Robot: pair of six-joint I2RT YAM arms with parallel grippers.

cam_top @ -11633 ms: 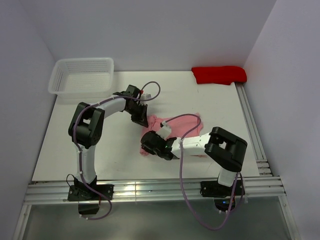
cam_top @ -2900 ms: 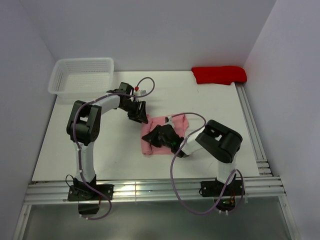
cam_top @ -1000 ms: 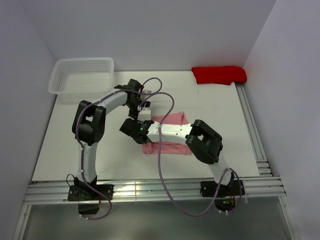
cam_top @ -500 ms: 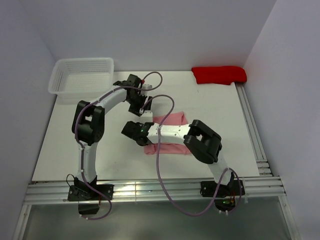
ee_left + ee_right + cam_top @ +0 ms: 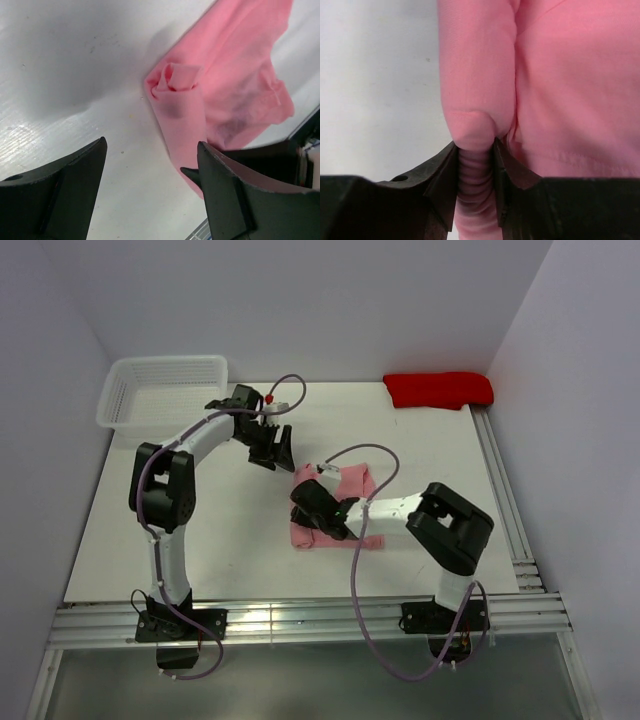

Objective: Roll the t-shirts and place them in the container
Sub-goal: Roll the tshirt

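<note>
Pink shirt lies on the table, a bit R of centre and part-rolled. Its rolled edge is a thick tube down the shirt's left side, long axis running near-to-far, w/ the flat remainder spread off to the right of it.

Right gripper is on it: jaws pressed in across the tube, pinching it, fabric bunched between the fingers. So that arm is the nearer one, no contest.

Left gripper hangs off the shirt's far-left corner, jaws spread wide, nothing in them, not touching. In its wrist view the tube's far end shows just ahead, betw. the fingers.

My guess: any further rolling goes sideways, across the tube's axis toward the flat part. The left would need to come down on that far end so the tube rolls even.

Red cloth and basket sit well apart at the back.
</note>
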